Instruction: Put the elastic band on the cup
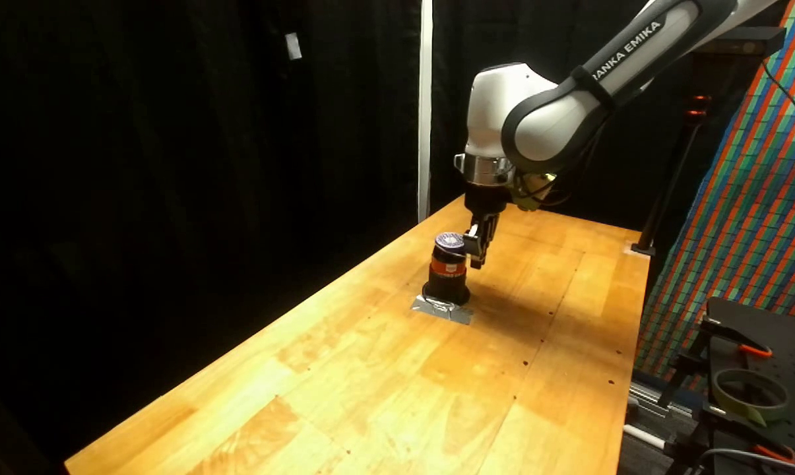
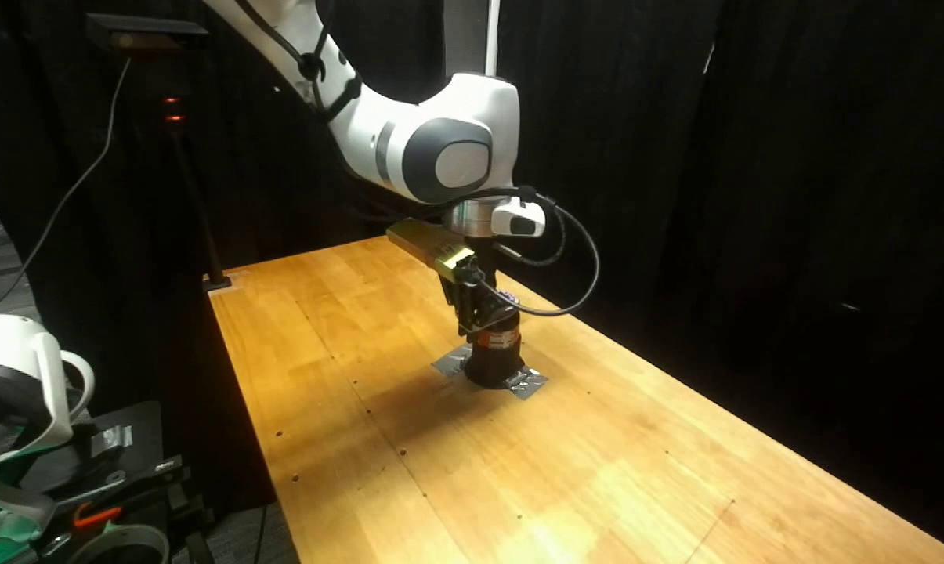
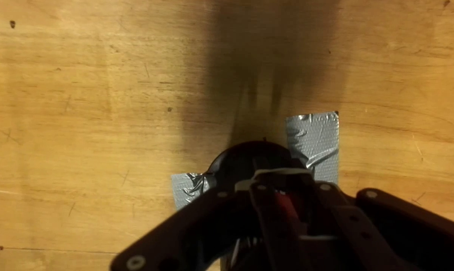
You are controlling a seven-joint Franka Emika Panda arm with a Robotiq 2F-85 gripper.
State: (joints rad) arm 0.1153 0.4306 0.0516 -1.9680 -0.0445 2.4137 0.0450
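Cup (image 1: 448,269), dark with orange label: upright on wooden table (image 1: 397,376), silver tape (image 3: 319,145) at its base | top patterned purple-white, inside hidden | thin pale line (image 1: 450,253) slants across upper part; elastic band or not, unclear | gripper (image 1: 477,256) just beside cup's top; fingers parted or closed together, can't say

silver tape (image 3: 317,141) on wooden table (image 1: 555,409) | black curtains (image 1: 173,198) | multicoloured backdrop (image 1: 743,211)
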